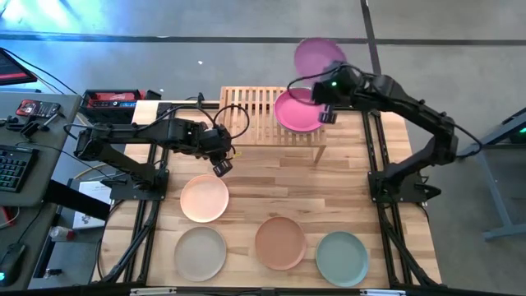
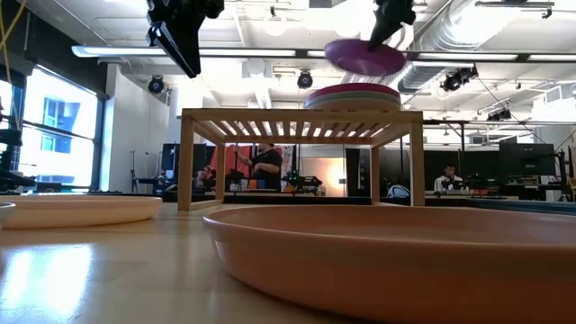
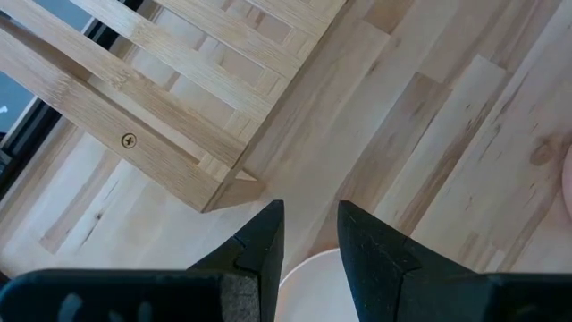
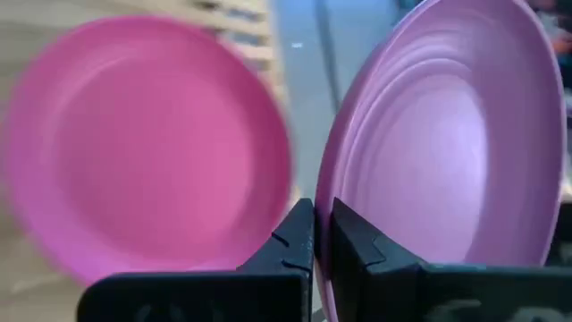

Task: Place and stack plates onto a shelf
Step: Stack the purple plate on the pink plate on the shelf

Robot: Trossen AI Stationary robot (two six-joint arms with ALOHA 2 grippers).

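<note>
My right gripper [image 1: 326, 92] is shut on a purple plate [image 1: 319, 56], which it holds in the air over the shelf's far right part. The light-wood slatted shelf [image 1: 251, 115] stands at the table's far edge. A stack with a magenta plate [image 1: 296, 113] on top rests on its right half [image 2: 353, 94]. My left gripper [image 1: 220, 160] hovers open and holds nothing, between the shelf's near left leg and a peach plate [image 1: 204, 198]. Beige [image 1: 200, 252], terracotta [image 1: 280, 242] and grey-teal [image 1: 342, 257] plates lie flat along the table's near edge. My right gripper pinches the purple plate's rim [image 4: 344, 179] between its two fingers, one on the hollow face and one on the underside. The plate is lifted clear and tilted [image 2: 364, 56], just above the stack on the shelf, and reaches out beyond the fingers toward the far edge.
The shelf's left half [image 1: 242, 103] shows bare slats. Bare tabletop [image 1: 329, 193] lies between the shelf and the near row of plates. Left of the table are a keyboard and devices [image 1: 25, 115]. People sit in the room behind [image 2: 265, 166].
</note>
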